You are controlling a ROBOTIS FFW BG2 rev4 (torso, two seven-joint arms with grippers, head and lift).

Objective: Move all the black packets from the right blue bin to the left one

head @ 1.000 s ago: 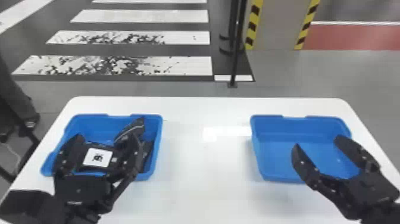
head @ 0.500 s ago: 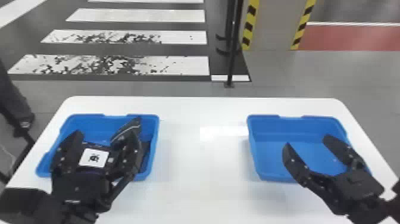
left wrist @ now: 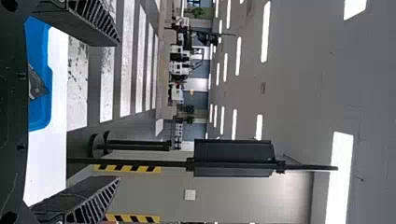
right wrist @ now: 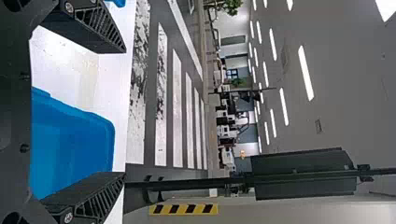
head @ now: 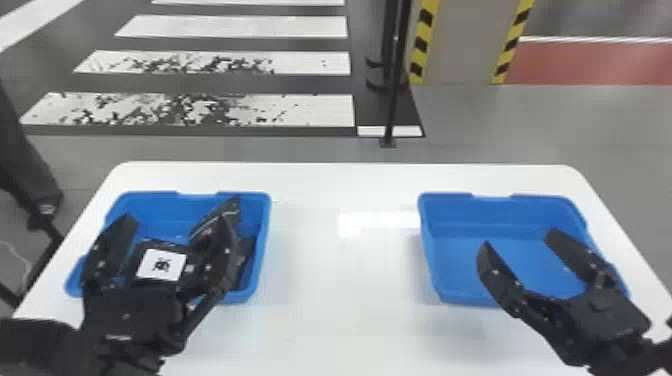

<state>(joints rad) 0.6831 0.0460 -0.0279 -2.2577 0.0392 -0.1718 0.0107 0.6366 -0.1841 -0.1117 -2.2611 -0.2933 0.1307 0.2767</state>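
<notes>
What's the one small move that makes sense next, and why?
Probably ease the open left gripper back from the left bin: its grip is empty, black packets lie in that bin, and the right bin looks empty where visible, so the transfer seems finished.

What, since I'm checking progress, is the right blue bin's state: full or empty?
Empty where visible: the right blue bin has a bare floor; the right gripper hides part.

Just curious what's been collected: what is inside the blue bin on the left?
A black packet with a white label, another packet tilted up near the right wall, and something dark below it. The left gripper covers part of the bin, so the full count is hidden.
</notes>
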